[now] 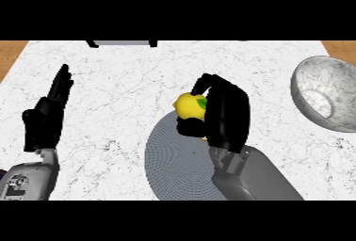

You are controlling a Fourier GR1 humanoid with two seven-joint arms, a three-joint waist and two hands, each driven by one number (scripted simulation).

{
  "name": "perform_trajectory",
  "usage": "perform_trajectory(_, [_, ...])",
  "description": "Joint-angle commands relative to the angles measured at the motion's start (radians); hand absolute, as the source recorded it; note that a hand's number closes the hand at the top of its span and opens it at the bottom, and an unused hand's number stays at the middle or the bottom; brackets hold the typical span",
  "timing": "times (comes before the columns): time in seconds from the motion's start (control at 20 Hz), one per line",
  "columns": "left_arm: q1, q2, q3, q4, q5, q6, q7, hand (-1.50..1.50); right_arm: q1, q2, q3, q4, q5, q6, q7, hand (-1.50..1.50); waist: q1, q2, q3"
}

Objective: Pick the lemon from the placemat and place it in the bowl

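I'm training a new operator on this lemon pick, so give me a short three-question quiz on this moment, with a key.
1. True or false: the lemon already lies in the bowl.
2. Which robot hand is curled round the lemon? A) left B) right C) neither
3. Fill in: the grey round placemat lies to the ____ of the bowl in the head view.

Key:
1. False. The right robot hand holds it over the placemat's far edge, apart from the bowl.
2. B. The left robot hand rests open, fingers up, at the view's left.
3. Left.
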Motion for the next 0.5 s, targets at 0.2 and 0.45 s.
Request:
perform_trajectory(0.2, [-0.056,0.02,0.024,-0.013,0.0,-0.015,0.063,0.0,0.077,-0.103,-0.224,-0.098,-0.006,-0.034,-0.042,1.5,0.001,0.006,0.001])
perform_trajectory(0.45, [0.018,-0.025,-0.028,-0.075,-0.033,0.005,0.045,0.0,0.181,-0.224,-0.399,-0.147,-0.152,-0.085,-0.205,1.5,0.005,0.005,0.002])
